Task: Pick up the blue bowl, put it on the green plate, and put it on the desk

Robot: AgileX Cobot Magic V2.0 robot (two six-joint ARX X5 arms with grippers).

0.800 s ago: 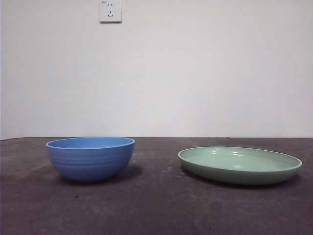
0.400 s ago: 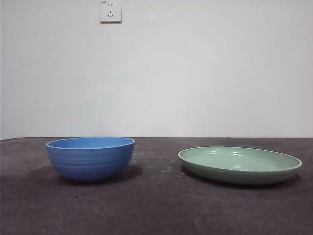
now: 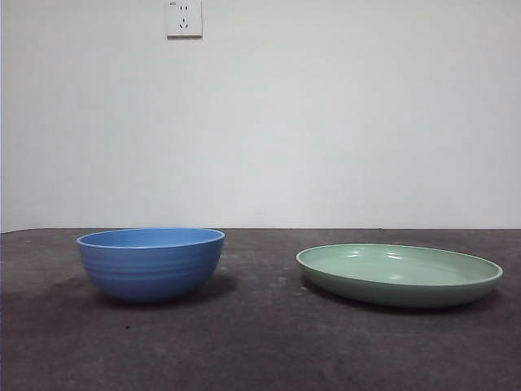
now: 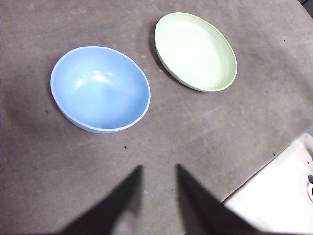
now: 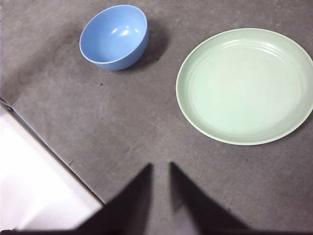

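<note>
One blue bowl (image 3: 151, 263) and one green plate (image 3: 399, 274) are sitting on the desk (image 3: 260, 342), each upright and empty, with a clear strip of bare tabletop running between them so that they are not touching. In the front view the bowl is standing toward the left and the plate toward the right, and neither arm is showing there; a single white wall socket (image 3: 184, 17) is hanging on the pale wall behind. Two grippers are waiting above the table, both well apart from the dishes. The left gripper (image 4: 159, 171) is hovering nearer the bowl (image 4: 100, 89), with the plate (image 4: 195, 51) lying beyond it, and its jaws are standing slightly spread with nothing between them. The right gripper (image 5: 160, 169) is hanging with its jaws parted by a narrow gap, apparently empty, though its tips are dark and hard to read.
</note>
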